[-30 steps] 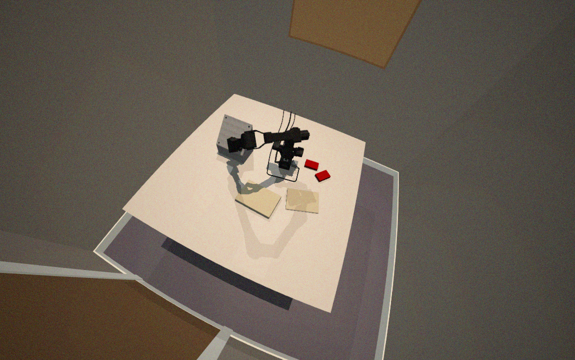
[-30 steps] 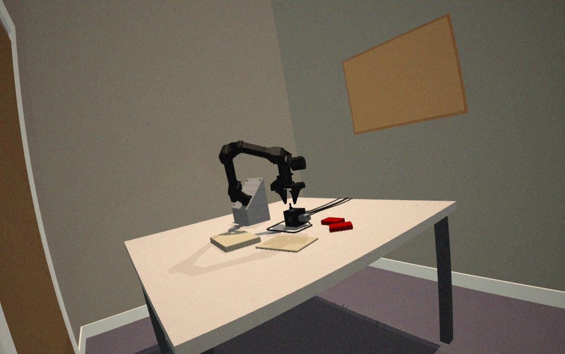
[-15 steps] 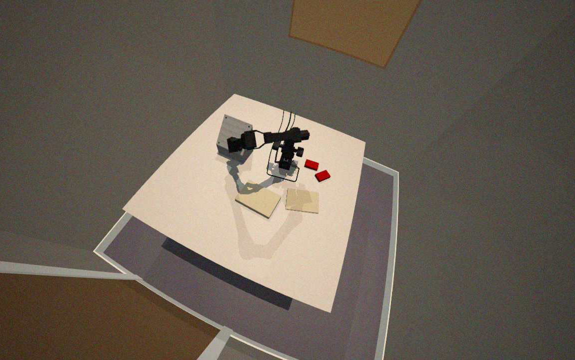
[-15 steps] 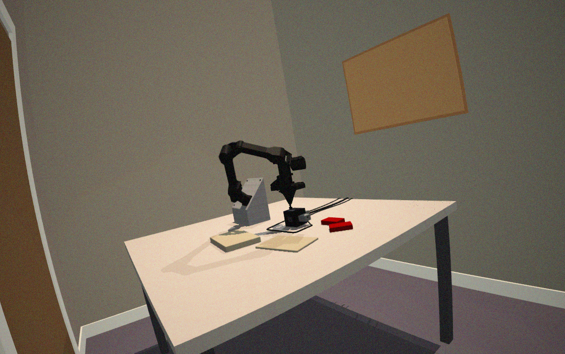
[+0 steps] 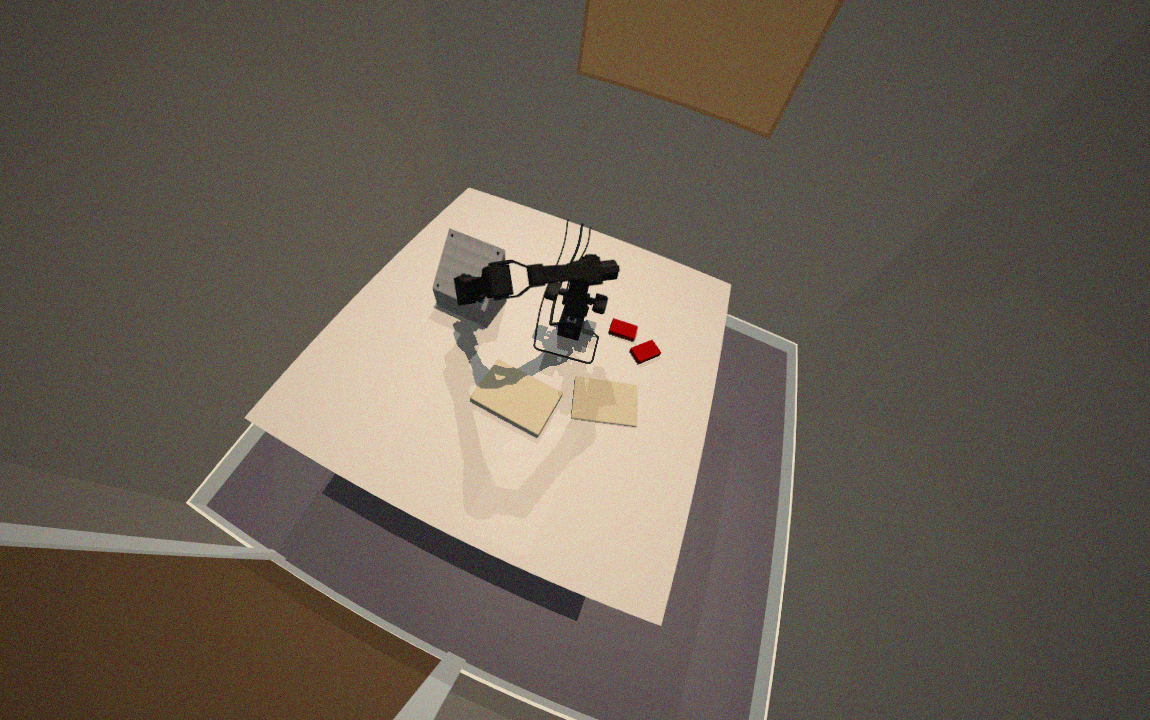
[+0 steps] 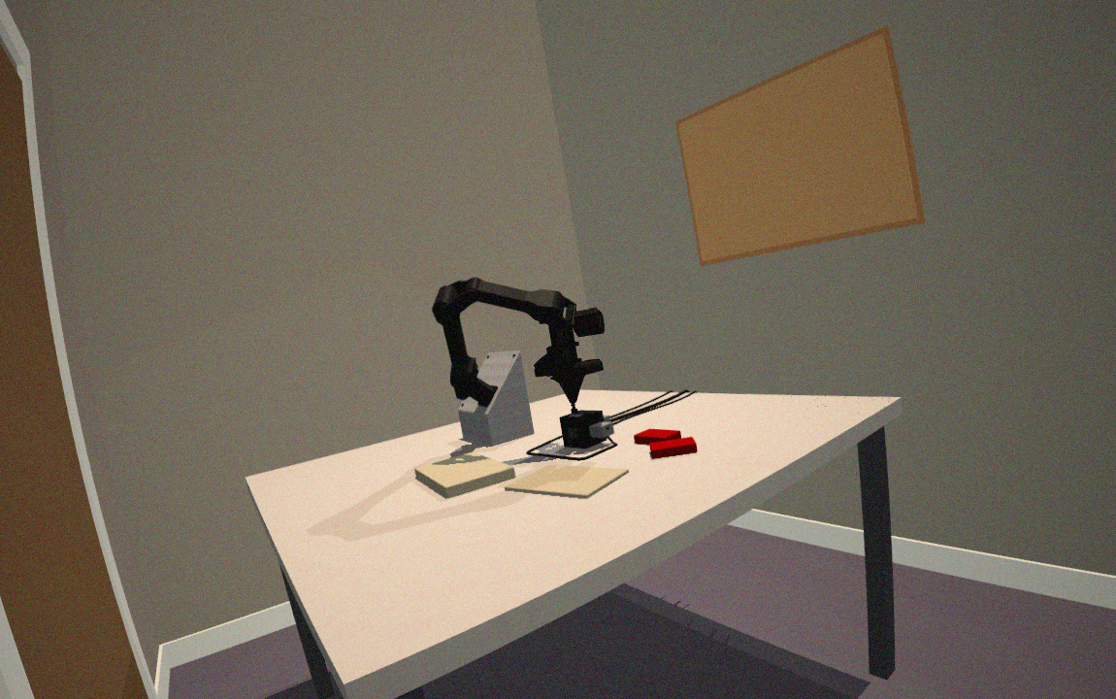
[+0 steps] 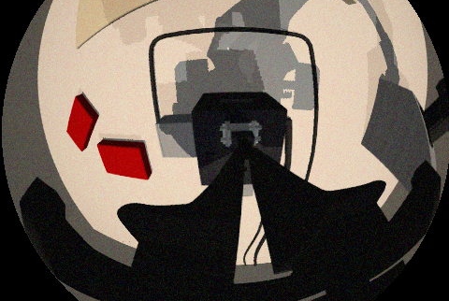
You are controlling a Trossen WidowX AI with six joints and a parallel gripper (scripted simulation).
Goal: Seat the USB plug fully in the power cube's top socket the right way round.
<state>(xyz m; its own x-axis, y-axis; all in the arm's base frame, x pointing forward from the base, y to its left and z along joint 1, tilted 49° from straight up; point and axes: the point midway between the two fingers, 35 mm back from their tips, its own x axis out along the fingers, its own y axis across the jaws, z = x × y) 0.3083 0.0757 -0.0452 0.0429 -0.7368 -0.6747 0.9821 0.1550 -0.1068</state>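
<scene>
Atop the power cube [image 6: 581, 429] [image 7: 238, 119], directly below the end effector [image 6: 574, 403] [image 7: 245, 154], stands the USB plug [image 6: 574, 410] [image 7: 244, 139], its long axis apparently upright, in line with the fingers, which are closed on it; the coming pull probably runs straight up from the cube.

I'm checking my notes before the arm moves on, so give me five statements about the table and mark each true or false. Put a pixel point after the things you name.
1. The claw [image 6: 574, 406] [image 7: 245, 154] is shut on the USB plug. True.

2. The power cube [image 6: 582, 428] [image 7: 238, 105] is white. False: it is black.

3. The two red blocks [image 5: 623, 329] [image 5: 645, 351] [image 6: 657, 436] [image 6: 673, 448] [image 7: 82, 123] [image 7: 124, 158] lie off to one side of the cube. True.

4. The claw hangs over the thicker tan slab [image 5: 516, 401] [image 6: 464, 475]. False: it is at the top of the power cube.

5. One red block is stacked on the other. False: they lie separately on the table [image 5: 382, 358] [image 6: 423, 590].
</scene>
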